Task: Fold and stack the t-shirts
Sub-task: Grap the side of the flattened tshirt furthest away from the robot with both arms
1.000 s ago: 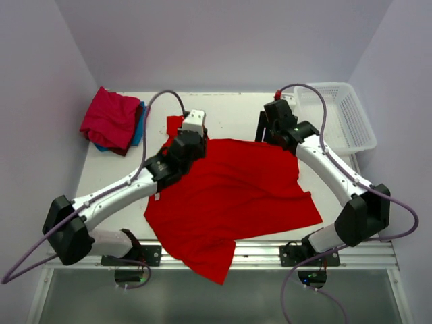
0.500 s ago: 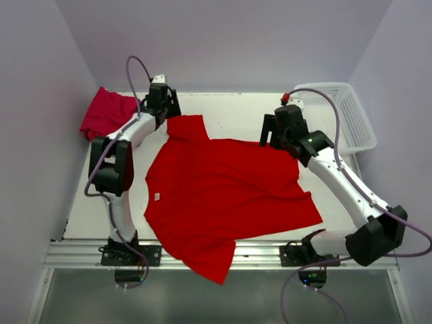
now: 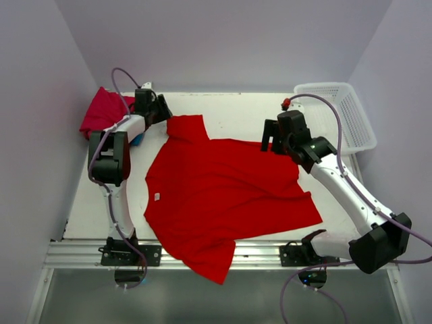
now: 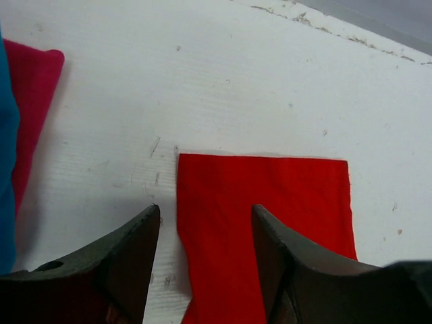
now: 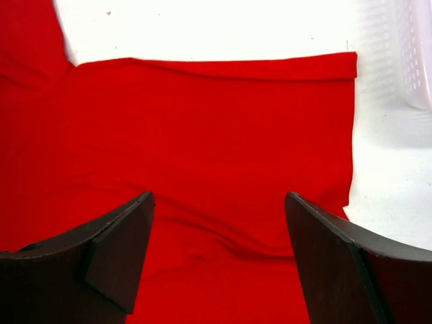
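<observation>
The big red t-shirt (image 3: 229,196) lies spread flat mid-frame (one sleeve pointing upper left). The crimson-pink t-shirt (image 3: 102,113) lies heaped at upper left. The teal-blue t-shirt (image 4: 5,169) peeks out beside it.

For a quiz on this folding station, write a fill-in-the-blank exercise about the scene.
The large bright red cloth t-shirt lies spread out on the white ____.
The white plastic mesh basket stands at the far ____ corner.
The left gripper hovers above one sleeve of the ____ t-shirt.
The right gripper holds nothing, and its jaws stand ____.
Missing words: table; right; red; open.
</observation>
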Tool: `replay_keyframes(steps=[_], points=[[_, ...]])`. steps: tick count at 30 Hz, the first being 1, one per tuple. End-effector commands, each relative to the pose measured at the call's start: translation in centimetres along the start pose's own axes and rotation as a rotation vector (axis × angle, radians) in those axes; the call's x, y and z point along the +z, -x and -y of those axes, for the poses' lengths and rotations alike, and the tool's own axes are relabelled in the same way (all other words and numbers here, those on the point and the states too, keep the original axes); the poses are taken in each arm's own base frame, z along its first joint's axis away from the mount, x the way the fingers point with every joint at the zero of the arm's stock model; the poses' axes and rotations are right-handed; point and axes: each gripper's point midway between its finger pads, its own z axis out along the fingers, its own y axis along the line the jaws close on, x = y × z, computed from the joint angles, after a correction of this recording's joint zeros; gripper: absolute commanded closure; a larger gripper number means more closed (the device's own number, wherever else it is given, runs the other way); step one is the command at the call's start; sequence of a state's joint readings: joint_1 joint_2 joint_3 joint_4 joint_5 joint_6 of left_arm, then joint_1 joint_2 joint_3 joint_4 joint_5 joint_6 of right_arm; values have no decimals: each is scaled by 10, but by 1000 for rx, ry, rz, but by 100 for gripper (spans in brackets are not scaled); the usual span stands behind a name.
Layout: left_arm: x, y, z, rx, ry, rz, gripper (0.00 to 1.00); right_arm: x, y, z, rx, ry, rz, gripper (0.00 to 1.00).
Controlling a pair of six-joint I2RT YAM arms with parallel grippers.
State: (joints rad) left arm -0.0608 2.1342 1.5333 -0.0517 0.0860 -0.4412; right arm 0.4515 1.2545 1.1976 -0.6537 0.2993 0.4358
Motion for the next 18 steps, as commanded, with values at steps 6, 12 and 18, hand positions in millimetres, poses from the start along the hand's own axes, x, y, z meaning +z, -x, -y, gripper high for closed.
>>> replay_keyframes(steps=[6,12,18], points=[[31,-4,2,-65,-110,-22,44,-2,4,-1,-4,12,27,18],[43,-12,-3,-69,-99,-44,44,-2,4,0,-6,5,27,18],[55,-24,-11,-71,-69,-86,46,0,1,1,-10,1,18,18]])
